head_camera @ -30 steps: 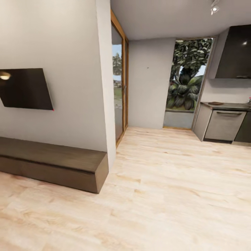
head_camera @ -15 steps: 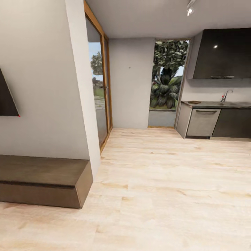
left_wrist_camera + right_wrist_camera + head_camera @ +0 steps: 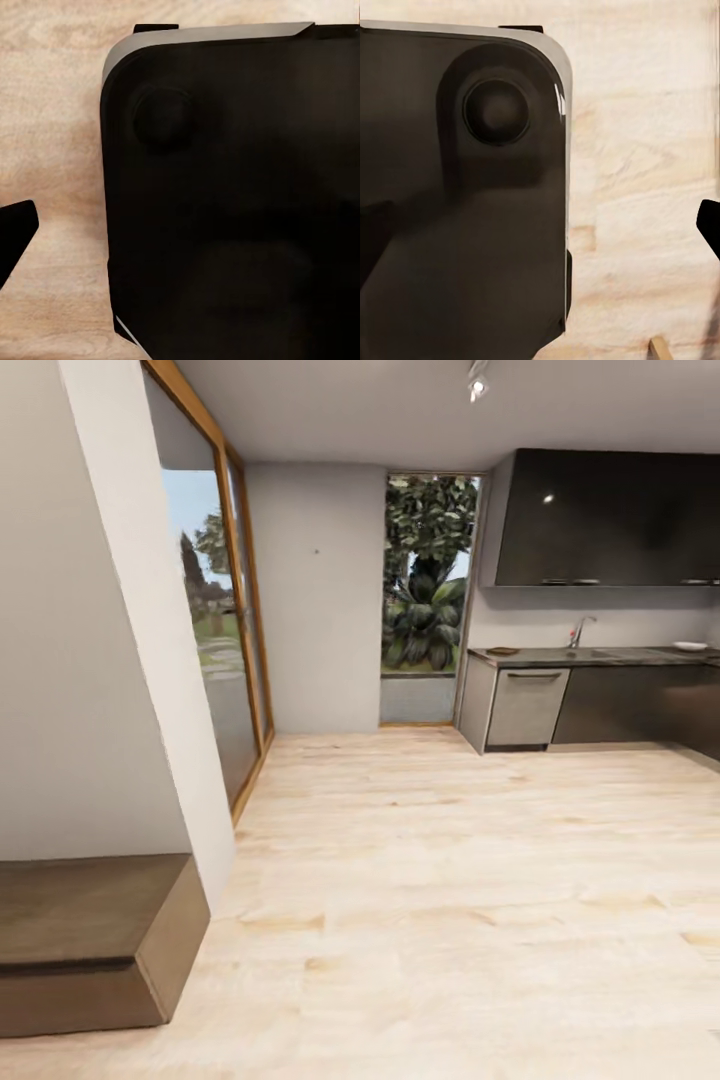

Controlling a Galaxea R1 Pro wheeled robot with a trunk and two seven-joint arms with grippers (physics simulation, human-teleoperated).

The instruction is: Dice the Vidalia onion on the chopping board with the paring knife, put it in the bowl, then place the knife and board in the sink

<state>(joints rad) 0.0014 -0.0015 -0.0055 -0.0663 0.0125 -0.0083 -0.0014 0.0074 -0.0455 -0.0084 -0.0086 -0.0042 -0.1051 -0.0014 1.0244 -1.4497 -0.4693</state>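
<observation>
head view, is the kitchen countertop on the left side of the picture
No, the countertop with its tap runs along the far wall at the right side.

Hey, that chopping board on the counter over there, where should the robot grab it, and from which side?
The chopping board lies flat at the window end of the countertop, so probably pinch its rim, coming in from the open floor side in front. It is too far off and too small here to show a handle.
</observation>
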